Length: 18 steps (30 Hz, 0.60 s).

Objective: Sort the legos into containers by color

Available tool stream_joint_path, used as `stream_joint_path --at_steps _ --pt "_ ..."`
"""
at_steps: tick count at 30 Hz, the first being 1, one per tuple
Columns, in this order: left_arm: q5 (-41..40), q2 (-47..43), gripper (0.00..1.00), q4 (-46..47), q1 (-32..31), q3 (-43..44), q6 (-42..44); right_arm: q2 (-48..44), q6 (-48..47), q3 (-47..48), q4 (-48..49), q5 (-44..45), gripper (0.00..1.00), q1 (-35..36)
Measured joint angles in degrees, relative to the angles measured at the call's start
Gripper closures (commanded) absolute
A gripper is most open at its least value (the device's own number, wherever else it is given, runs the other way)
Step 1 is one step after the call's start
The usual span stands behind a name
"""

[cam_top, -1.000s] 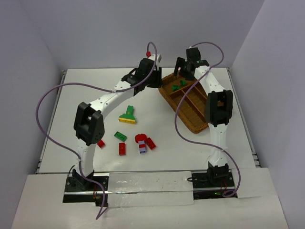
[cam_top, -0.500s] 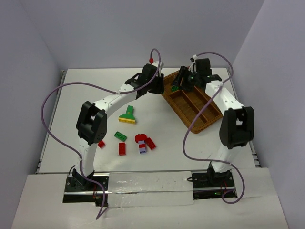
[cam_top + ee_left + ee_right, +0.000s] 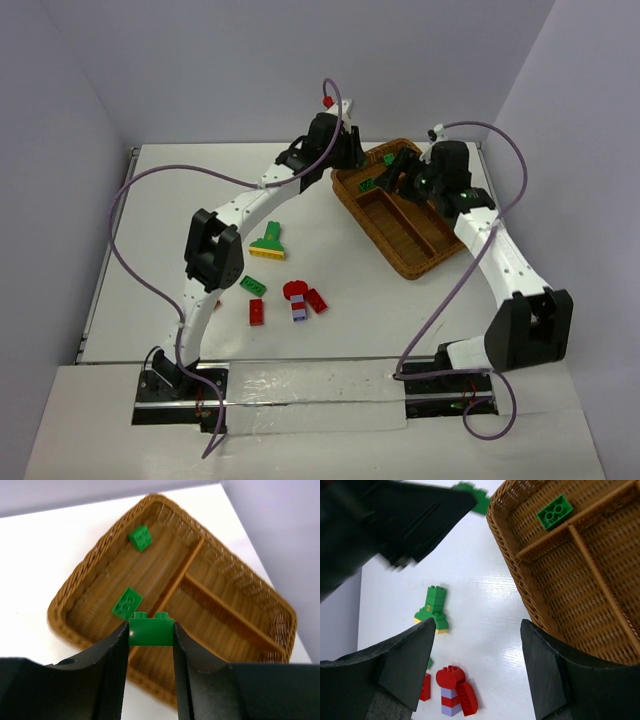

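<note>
My left gripper (image 3: 151, 630) is shut on a small green lego (image 3: 151, 632) and hangs over the far rim of the brown wicker tray (image 3: 75, 635). Two green legos (image 3: 140, 537) (image 3: 127, 603) lie in one section of the tray. In the top view the left gripper (image 3: 345, 152) is at the tray's far left corner (image 3: 345, 185). My right gripper (image 3: 477, 625) is open and holds nothing, above the tray's far part. Loose legos lie on the table: a green stack on a yellow base (image 3: 268, 242) and a red and lilac stack (image 3: 297, 300).
A flat green lego (image 3: 253, 285) and red legos (image 3: 257, 312) (image 3: 316, 300) (image 3: 212, 301) lie near the table's front. The left arm's purple cable (image 3: 130, 190) loops over the left side. The right arm (image 3: 500, 260) stretches along the tray's right side.
The right arm has swung out to the right and its gripper now sits over the tray's far end. The left gripper has moved right, to the tray's far left corner, still holding the green lego.
</note>
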Motion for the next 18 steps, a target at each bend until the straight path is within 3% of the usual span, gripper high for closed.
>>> stream_joint_path --at_steps 1,3,4,5,8,18 --pt "-0.3 1.51 1.0 1.21 -0.04 1.08 -0.47 -2.09 0.0 -1.21 -0.11 0.88 0.23 0.0" --pt "-0.83 4.3 0.86 3.18 -0.04 2.24 -1.18 -5.98 -0.03 -2.87 -0.7 2.5 0.22 -0.01" --pt "-1.04 5.83 0.66 3.97 -0.04 2.89 -1.49 -7.93 -0.04 -3.54 -0.98 3.23 0.22 -0.02" --pt "-1.21 7.34 0.4 4.89 -0.04 3.5 -1.79 -9.81 -0.04 -4.09 -1.33 3.9 0.21 -0.02" --pt "-1.41 10.3 0.03 6.34 -0.04 3.86 -2.49 -13.73 -0.07 -4.79 -1.97 5.39 0.21 -0.02" --pt "-2.63 10.68 0.01 7.79 -0.02 4.28 -1.97 -16.54 -1.32 -6.94 -4.74 8.61 0.21 -0.01"
